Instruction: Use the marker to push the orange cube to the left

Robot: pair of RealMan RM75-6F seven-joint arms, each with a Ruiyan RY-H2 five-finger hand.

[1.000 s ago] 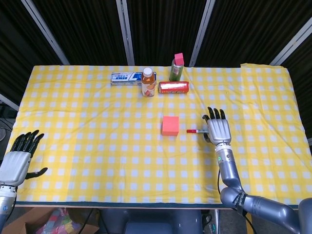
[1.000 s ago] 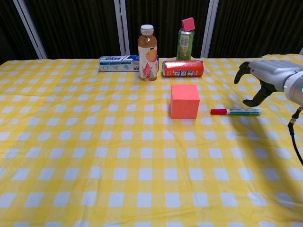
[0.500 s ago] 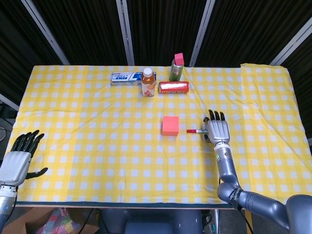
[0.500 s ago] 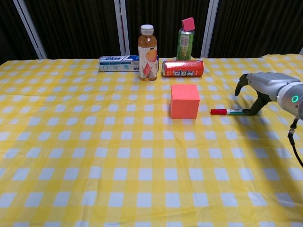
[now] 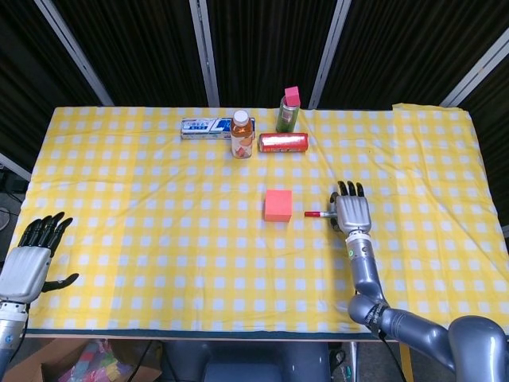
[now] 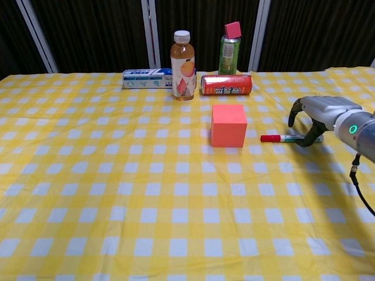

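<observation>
The orange cube (image 5: 277,204) (image 6: 228,125) stands on the yellow checked cloth near the table's middle. Just right of it lies the marker (image 5: 318,214) (image 6: 287,139), red cap pointing at the cube, a small gap between them. My right hand (image 5: 351,212) (image 6: 319,114) is arched low over the marker's right end, fingers curved down and apart on either side; the thumb tip reaches the barrel, and the marker still lies flat on the cloth. My left hand (image 5: 32,259) hovers open at the near left corner, far from both.
Along the back stand a blue-white box (image 5: 205,127) (image 6: 146,78), an orange drink bottle (image 5: 242,135) (image 6: 183,57), a red can on its side (image 5: 283,142) (image 6: 226,85), and a green can topped by a pink block (image 5: 288,111) (image 6: 229,50). Bare cloth lies left of the cube.
My right hand has sunk from above the table down over the marker's right end and its fingers have curled in. The marker, the cube and my left hand have stayed put.
</observation>
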